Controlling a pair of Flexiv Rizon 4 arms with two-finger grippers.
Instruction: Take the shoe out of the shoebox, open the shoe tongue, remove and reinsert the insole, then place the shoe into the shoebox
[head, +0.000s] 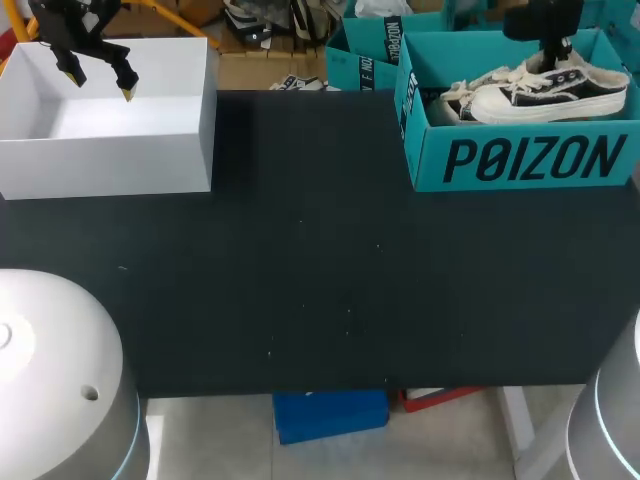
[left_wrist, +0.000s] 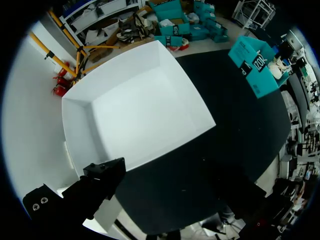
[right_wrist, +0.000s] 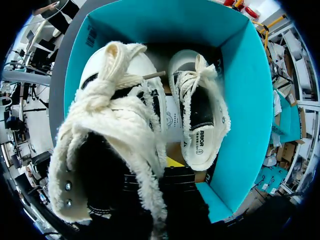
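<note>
The shoe (head: 550, 92) rides high in the teal shoebox (head: 530, 160) at the far right of the table (head: 320, 270), its sole about level with the rim. It looks partly lifted out, because the right arm (head: 545, 30) has its jaws clamped on the collar. A second shoe (right_wrist: 200, 120) lies flat on the shoebox floor beside it. At far left, the left arm (head: 70, 25) hangs over a white box (head: 110, 160) with nothing in it, jaws apart, probably waiting to help.

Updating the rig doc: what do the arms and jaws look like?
The left arm's base and right arm's base are smooth light-grey domes with a thin bluish ring low down. Left jaws: black, angular, tipped bright yellow. The left wrist view shows their black housing with two cross-head screws. Right jaws: black too, mostly hidden by the shoe, with only a yellow sliver showing.
</note>
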